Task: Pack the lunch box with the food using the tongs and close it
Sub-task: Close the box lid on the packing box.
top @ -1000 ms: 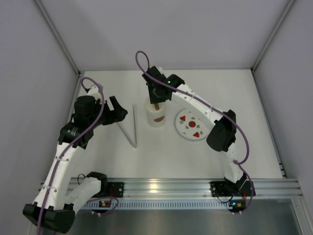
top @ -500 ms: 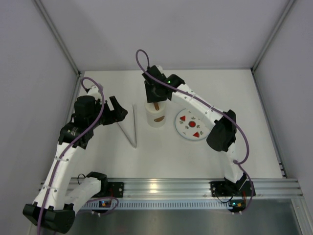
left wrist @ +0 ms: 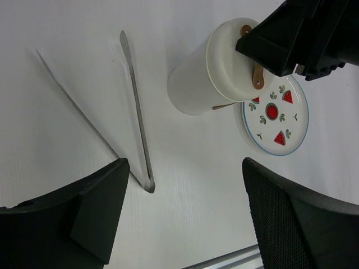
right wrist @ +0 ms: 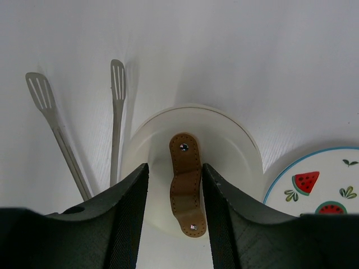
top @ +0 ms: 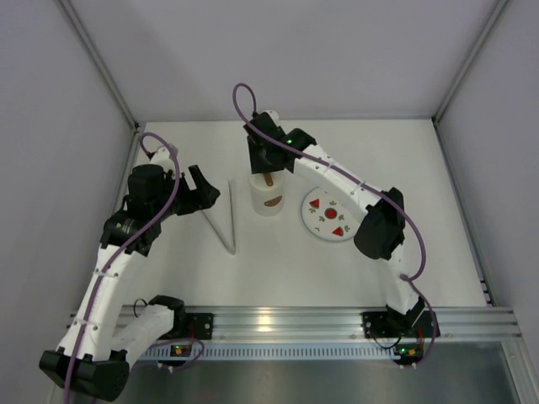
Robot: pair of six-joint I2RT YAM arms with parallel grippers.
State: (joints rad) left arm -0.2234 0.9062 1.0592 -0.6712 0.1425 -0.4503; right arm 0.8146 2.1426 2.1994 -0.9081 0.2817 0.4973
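Observation:
The white lunch box (top: 269,204) stands mid-table with its round lid (right wrist: 224,145) on top. My right gripper (top: 268,164) hangs straight above it, open. In the right wrist view my right gripper (right wrist: 175,185) straddles the lid's brown strap handle (right wrist: 187,185), a narrow gap showing on the left side. The metal tongs (top: 222,217) lie flat on the table left of the box. My left gripper (left wrist: 185,190) is open and empty, held above the table just left of the tongs (left wrist: 136,123). No food shows anywhere.
A flat plate (top: 305,210) with red and green watermelon prints lies right of the lunch box, almost touching it. White walls close in the table on three sides. The aluminium rail with the arm bases (top: 278,321) runs along the near edge.
My right gripper's jaws have parted from the lid's brown handle. The lid stays on the box. The left arm has not moved.

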